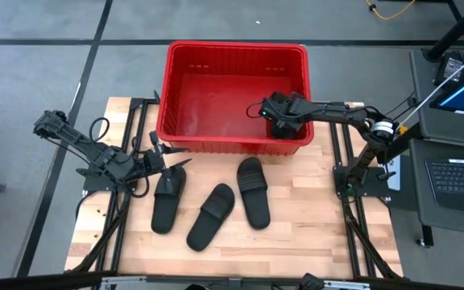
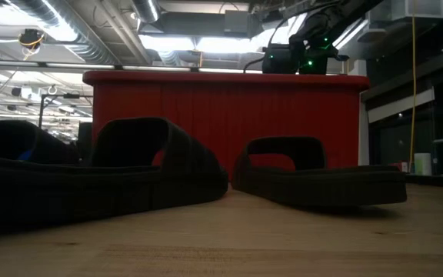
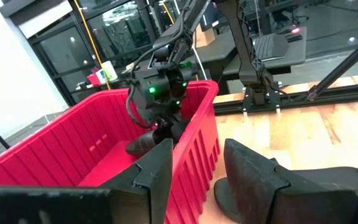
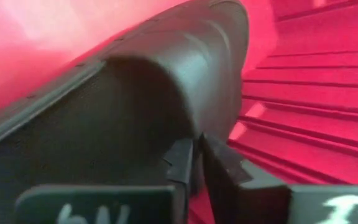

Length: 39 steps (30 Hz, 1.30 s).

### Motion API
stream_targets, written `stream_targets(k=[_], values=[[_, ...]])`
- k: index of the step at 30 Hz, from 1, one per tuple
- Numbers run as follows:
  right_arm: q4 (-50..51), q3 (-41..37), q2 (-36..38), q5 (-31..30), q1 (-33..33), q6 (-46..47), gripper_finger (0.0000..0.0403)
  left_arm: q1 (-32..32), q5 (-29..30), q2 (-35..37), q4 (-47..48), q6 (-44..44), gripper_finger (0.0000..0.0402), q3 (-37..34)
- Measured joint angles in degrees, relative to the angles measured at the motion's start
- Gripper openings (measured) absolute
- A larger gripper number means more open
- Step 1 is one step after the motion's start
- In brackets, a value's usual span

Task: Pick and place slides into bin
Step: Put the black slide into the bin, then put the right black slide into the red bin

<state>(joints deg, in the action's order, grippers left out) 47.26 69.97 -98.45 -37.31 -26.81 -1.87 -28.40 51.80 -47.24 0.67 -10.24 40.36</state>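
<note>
The red bin (image 1: pixel 236 55) stands at the table's far side. My right gripper (image 1: pixel 279 121) reaches down inside its right part and is shut on a black slide (image 4: pixel 135 93), also seen in the left wrist view (image 3: pixel 143 144). Three more black slides lie flat on their soles on the wood: left (image 1: pixel 167 199), middle (image 1: pixel 212 216), right (image 1: pixel 253 192). My left gripper (image 1: pixel 176 157) is open and empty, just beyond the left slide's far end and in front of the bin's near wall. My right gripper pinches a thin edge of the slide (image 4: pixel 194 146) between its two fingers; which part of the slide that is, I cannot tell. The fingers point down into the bin. The slide hangs tilted below them, its low end (image 3: pixel 135 148) near the bin's floor.
The bin's near wall (image 3: pixel 191 143) rises right beside my left fingers. Black frame rails run along both table sides (image 1: pixel 353 225). Bare wood lies at the near right (image 1: pixel 321 234). A laptop and screen stand off the table at the right (image 1: pixel 457 177).
</note>
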Motion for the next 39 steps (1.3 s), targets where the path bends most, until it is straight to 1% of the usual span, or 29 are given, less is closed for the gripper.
stream_targets(k=[2,5,20,24,28,32,36,39], values=[[0.06,0.00,0.00,1.96,0.04,-0.07,0.0057,0.00,-0.01,0.00,0.00,0.00,0.0140,0.00],[0.05,-0.02,0.00,4.08,0.07,-0.10,0.0067,0.00,-0.01,0.00,0.00,0.00,0.0140,0.00],[0.56,0.78,-0.02,4.10,0.04,-0.18,0.0073,-0.02,0.01,0.00,0.00,0.00,0.0140,0.00],[2.64,3.06,-0.02,4.66,0.04,-0.81,0.0073,0.00,0.01,0.00,-0.02,0.00,0.0140,0.00],[3.50,5.19,0.00,7.80,0.04,-1.32,0.0073,0.00,0.01,0.00,0.00,0.00,0.0140,0.00],[4.92,7.85,-0.02,7.92,0.06,-1.60,0.0073,0.00,0.01,0.00,-0.01,-0.01,0.0140,0.00],[7.99,11.47,-0.02,8.09,0.04,-1.62,0.0073,0.00,0.01,0.00,0.00,-0.02,0.0140,0.00],[10.88,14.26,-0.02,10.22,0.06,-1.75,0.0073,-0.02,0.01,0.00,-0.02,-0.34,0.0140,0.00]])
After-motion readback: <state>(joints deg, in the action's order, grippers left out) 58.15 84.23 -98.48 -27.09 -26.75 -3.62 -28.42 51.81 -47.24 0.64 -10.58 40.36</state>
